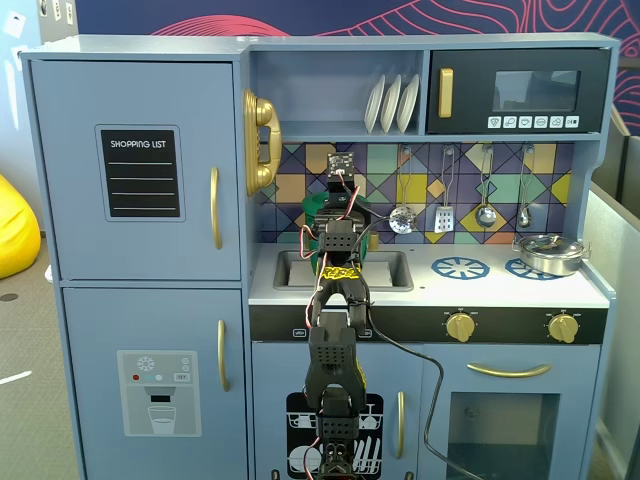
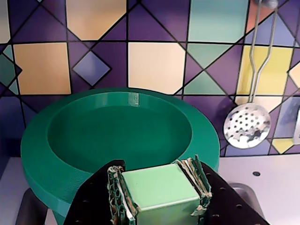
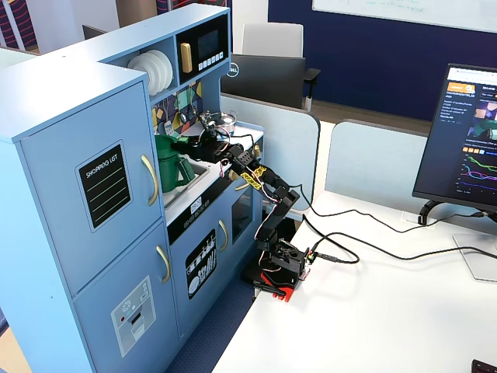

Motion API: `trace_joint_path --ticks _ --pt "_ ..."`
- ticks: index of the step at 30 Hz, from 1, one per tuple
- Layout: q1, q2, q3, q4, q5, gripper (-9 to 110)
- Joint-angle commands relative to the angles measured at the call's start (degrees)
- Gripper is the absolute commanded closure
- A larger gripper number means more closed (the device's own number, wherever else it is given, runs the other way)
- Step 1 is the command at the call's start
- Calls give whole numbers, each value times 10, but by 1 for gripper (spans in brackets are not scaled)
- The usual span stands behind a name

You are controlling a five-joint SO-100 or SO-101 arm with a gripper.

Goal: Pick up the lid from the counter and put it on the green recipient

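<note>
Green recipient is in the end effector (image 2: 159, 194) right now, both fingers (image 2: 117, 197) clamped on either side of its handle, pale green in the wrist view. The round top spreads out just past the fingertips, tilted up toward the camera, in front of the colourful tile backsplash (image 2: 154, 65) where a slotted spoon (image 2: 247, 124) hangs at the right. In a fixed view the arm (image 3: 260, 186) reaches over the toy kitchen's sink, and the green recipient (image 3: 168, 167) stands upright right at its tip. Can't tell if lid and recipient are touching.
</note>
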Motion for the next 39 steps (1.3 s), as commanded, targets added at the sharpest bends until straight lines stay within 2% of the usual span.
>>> trace_joint_path --ticks 1,10,15,18,23,27,32,39 --pt "-7 1 -3 -25 -11 102" --pt "-3 14 32 -29 -29 101" --pt "5 18 20 -47 -11 72" --pt "3 25 -3 -52 -20 64" --pt "19 77 -38 18 -32 64" --pt "30 183 22 101 -29 65" --pt "33 341 162 212 -32 66" --pt "44 527 451 280 -12 71"
